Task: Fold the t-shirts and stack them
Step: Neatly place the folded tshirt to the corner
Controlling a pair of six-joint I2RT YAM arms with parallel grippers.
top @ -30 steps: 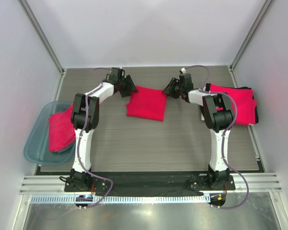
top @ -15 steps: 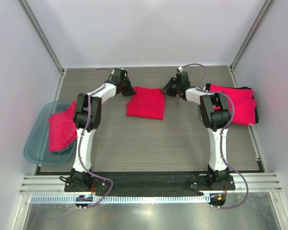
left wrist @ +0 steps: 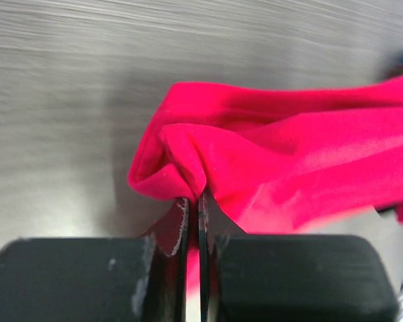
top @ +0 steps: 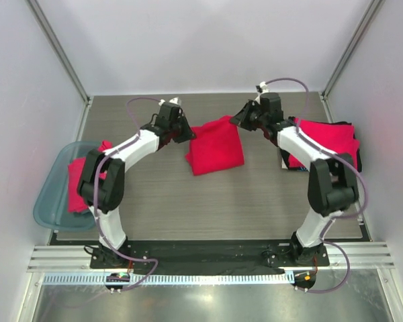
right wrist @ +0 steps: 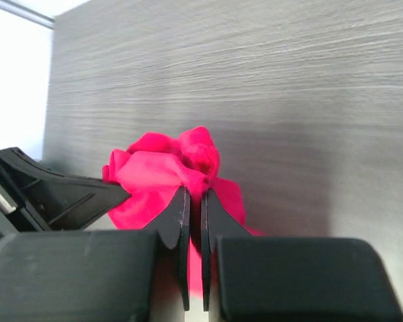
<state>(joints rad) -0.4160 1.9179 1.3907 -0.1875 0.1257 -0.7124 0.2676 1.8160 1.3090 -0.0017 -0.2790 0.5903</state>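
A folded red t-shirt [top: 215, 146] hangs between both arms over the middle of the table, tilted. My left gripper [top: 186, 130] is shut on its left far corner, and the pinched red cloth [left wrist: 188, 164] bunches just past the fingertips. My right gripper [top: 239, 121] is shut on the right far corner, where cloth [right wrist: 181, 168] puffs up above its jaws. A stack of folded red t-shirts [top: 329, 144] lies at the right edge. More red t-shirts [top: 84, 181] sit crumpled in the bin on the left.
A teal plastic bin [top: 50, 194] stands at the table's left edge. Dark cloth [top: 358, 157] shows under the right stack. White walls close off the back and sides. The left gripper's black body [right wrist: 47, 194] shows in the right wrist view.
Both grippers closed on the far corners of the middle t-shirt and lifted it. The shirt has shifted right and nearer, and now tilts; both arms swung with it.
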